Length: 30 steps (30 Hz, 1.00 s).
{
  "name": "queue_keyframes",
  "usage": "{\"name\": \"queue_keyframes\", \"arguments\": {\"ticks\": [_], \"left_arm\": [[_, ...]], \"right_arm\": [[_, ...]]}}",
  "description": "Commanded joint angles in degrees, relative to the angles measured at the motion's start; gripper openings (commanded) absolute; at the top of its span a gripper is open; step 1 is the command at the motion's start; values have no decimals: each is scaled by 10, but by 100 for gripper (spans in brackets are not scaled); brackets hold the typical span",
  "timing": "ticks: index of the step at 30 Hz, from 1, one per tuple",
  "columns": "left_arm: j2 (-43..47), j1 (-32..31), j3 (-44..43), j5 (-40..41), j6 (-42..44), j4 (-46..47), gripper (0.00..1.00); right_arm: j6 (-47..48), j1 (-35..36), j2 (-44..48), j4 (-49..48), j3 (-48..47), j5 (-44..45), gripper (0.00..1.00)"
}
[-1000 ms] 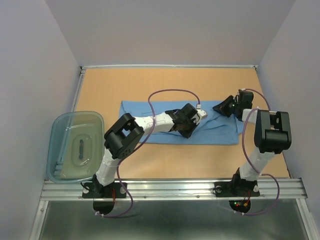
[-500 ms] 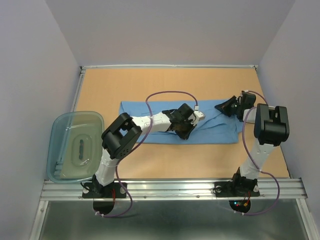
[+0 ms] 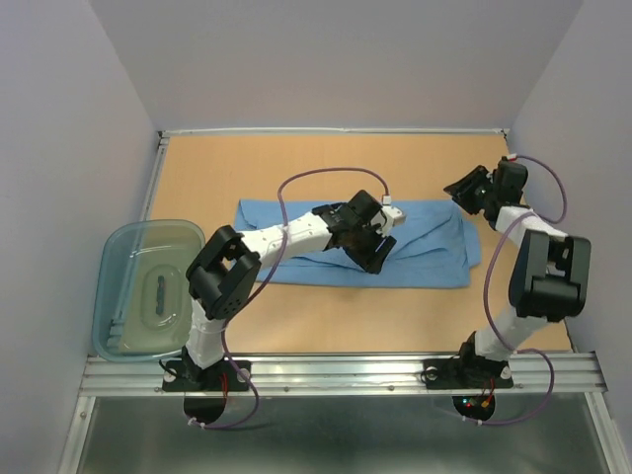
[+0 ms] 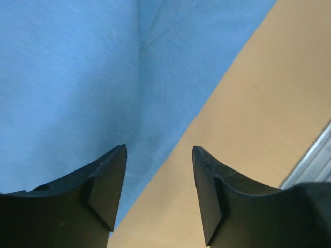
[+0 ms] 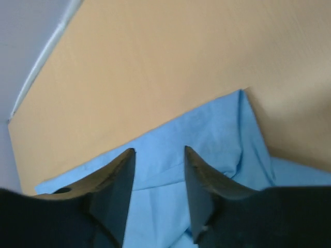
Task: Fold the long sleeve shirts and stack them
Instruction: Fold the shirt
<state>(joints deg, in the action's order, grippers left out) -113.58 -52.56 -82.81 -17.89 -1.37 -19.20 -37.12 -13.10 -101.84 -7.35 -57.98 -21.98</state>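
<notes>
A light blue long sleeve shirt lies folded into a long band across the middle of the table. My left gripper hovers over the band's near edge, open, with nothing between its fingers. In the left wrist view the shirt fills the left side and bare wood shows between the open left gripper. My right gripper hangs open above the shirt's far right corner, apart from the cloth. In the right wrist view the right gripper is over the shirt, holding nothing.
A clear bluish plastic tub stands at the left near edge of the wooden table. A metal rail runs along the front. Walls close in at the back and on both sides.
Both grippers have gone from shut to open and let go of the shirt. The right gripper has drawn back toward the far right; the left one has lifted slightly over the band.
</notes>
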Motion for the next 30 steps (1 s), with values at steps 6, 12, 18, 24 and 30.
{"name": "queue_keyframes", "arguments": {"ticks": [6, 12, 18, 24, 30], "left_arm": [[117, 124, -81, 93, -38, -62, 78], [89, 247, -39, 133, -59, -44, 75], [32, 306, -31, 116, -75, -28, 72], [8, 332, 11, 90, -100, -19, 67], [30, 344, 76, 42, -127, -6, 66]], "right_arm": [[25, 127, 246, 203, 94, 185, 62], [-49, 184, 324, 227, 190, 198, 62], [-84, 201, 301, 226, 245, 250, 61], [-74, 201, 204, 212, 208, 306, 55], [18, 194, 62, 179, 107, 348, 53]]}}
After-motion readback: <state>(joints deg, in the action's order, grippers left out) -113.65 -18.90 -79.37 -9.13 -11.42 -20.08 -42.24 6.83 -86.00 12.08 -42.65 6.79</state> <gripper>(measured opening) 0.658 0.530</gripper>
